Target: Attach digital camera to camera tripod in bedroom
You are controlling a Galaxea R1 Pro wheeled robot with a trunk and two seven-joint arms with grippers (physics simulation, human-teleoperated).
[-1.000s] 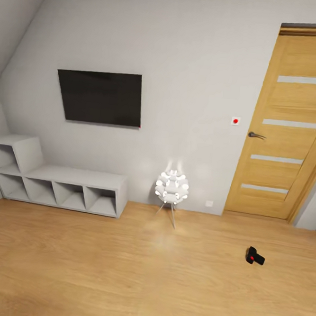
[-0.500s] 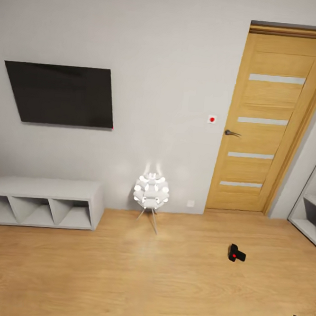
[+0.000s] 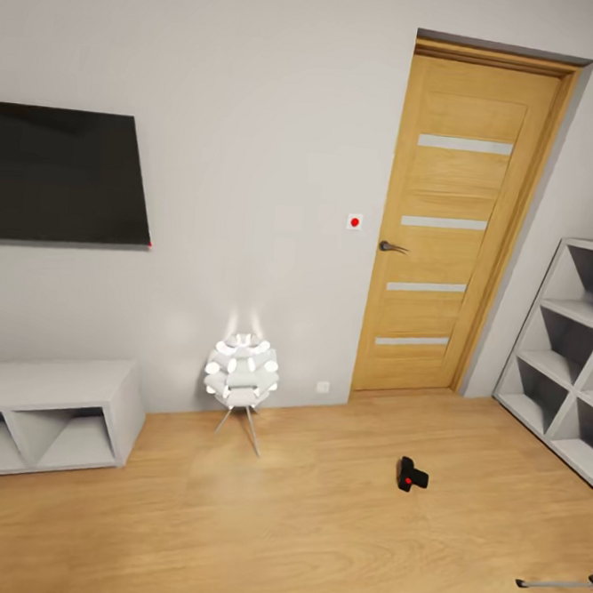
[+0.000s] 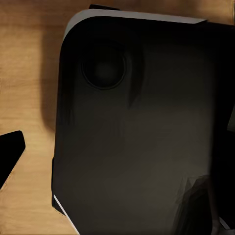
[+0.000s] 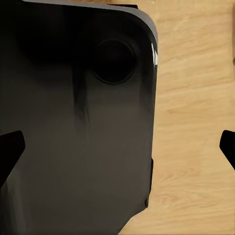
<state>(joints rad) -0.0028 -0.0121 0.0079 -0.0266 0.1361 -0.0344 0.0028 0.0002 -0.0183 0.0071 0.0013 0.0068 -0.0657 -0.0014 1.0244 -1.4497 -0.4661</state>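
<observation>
Bedroom, my head view: items by size.
Wood floor (image 3: 296, 528); oak door (image 3: 449, 224); wall television (image 3: 61, 175); grey cube shelving (image 3: 42, 415); lit globe lamp (image 3: 241, 374); tripod leg (image 3: 555, 583) at floor's right edge; digital camera (image 3: 410, 475) on floor before door. Whether either tool is open, I cannot tell.

A glossy black rounded base panel (image 4: 142, 132) (with 1 round recess) and black pincer fingertips (image 5: 10, 152).
</observation>
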